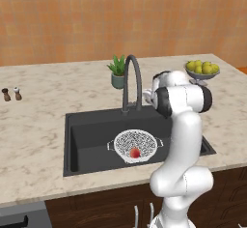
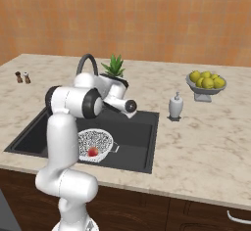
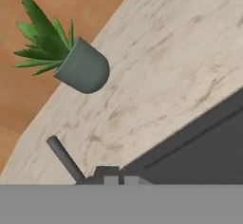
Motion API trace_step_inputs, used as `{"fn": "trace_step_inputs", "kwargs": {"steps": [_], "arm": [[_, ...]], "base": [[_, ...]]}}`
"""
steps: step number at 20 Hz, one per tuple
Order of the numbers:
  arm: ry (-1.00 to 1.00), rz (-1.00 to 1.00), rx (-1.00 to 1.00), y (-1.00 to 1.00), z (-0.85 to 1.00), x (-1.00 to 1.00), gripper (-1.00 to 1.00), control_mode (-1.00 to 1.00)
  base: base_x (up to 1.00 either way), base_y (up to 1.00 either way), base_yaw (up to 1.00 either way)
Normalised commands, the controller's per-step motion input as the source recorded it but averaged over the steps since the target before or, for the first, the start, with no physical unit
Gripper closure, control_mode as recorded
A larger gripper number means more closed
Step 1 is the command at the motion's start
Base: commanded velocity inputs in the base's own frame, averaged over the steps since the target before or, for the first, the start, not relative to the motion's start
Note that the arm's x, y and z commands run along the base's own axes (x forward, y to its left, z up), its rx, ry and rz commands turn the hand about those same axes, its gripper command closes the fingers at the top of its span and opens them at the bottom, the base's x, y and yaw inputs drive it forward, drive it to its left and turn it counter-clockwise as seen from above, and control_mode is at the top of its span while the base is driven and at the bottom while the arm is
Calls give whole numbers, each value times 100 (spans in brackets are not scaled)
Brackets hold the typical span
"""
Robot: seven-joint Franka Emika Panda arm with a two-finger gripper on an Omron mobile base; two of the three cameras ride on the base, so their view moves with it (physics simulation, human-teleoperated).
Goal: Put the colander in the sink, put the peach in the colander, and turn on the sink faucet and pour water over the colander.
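Down in the sink [image 1: 91, 140], right of centre on the dark basin floor, sits the white mesh colander [image 1: 135, 145], upright, handles out to the sides. Peach [image 1: 135, 152] lies inside it, against the near wall of the mesh. Same pair in the right base view: colander [image 2: 96, 144] partly behind the arm's white link, peach [image 2: 92, 151] in its bowl.

Faucet [image 1: 132, 79] stands at the back rim of the sink, gooseneck arching toward the basin. Hand view shows a thin dark rod, likely the faucet lever [image 3: 65, 159], sticking up just beside the tool [image 3: 117, 180]; contact with it unclear. Tool fingers [image 3: 110, 180] sit together, jaws closed, nothing visibly between them. No water visible.

Potted plant [image 1: 117, 71] sits on the worktop [image 1: 38, 125] right behind the faucet. Fruit bowl [image 1: 202, 70] with yellow-green fruit far right at the back. White soap dispenser [image 2: 175, 106] on the worktop right of the sink. Two small shakers [image 1: 11, 94] far left, well apart from the sink.
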Motion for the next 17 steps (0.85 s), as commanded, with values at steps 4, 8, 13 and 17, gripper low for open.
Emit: {"fn": "trace_step_inputs", "kwargs": {"steps": [4, 8, 13, 17], "arm": [[0, -10, 3, -78, 0, -31, 100, -100], [0, -6, 5, -45, 0, -40, 100, -100], [-3, -1, 6, -9, 23, -62, 100, -100], [-1, 0, 6, 0, 45, -70, 100, -100]], "base": [[0, 0, 0], [0, 0, 0], [0, 0, 0], [0, 0, 0]]}}
